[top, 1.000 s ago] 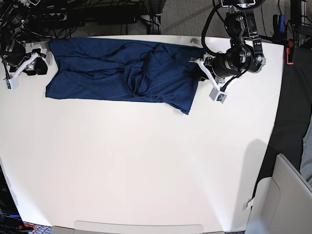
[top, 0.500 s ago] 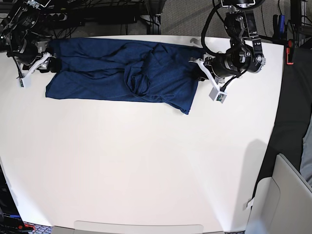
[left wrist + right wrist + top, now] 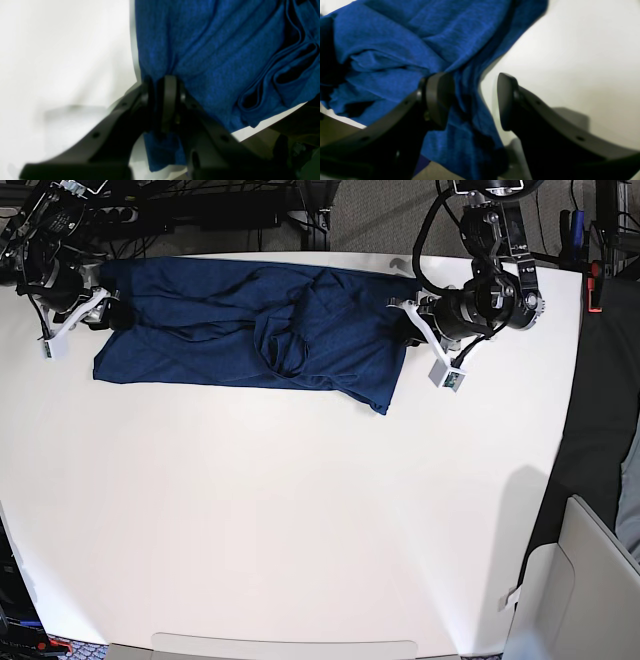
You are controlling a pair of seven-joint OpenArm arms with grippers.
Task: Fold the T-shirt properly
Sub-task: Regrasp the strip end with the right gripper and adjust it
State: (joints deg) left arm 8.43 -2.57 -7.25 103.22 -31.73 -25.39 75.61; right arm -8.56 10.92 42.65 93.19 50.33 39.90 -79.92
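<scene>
T-shirt (image 3: 250, 330): navy, rumpled | left pincer (image 3: 160, 82) pinching its edge | right pincer (image 3: 473, 100) wide

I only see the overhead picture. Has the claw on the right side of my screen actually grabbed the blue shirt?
Observer: Yes. Its wrist camera shows the left gripper shut, pinching the edge of the shirt.
Operator: And the other claw?
Observer: The right gripper is open, astride the shirt's edge: one side over cloth, the other over bare table.
Operator: Is it touching the cloth?
Observer: From its wrist camera I cannot tell.
</scene>
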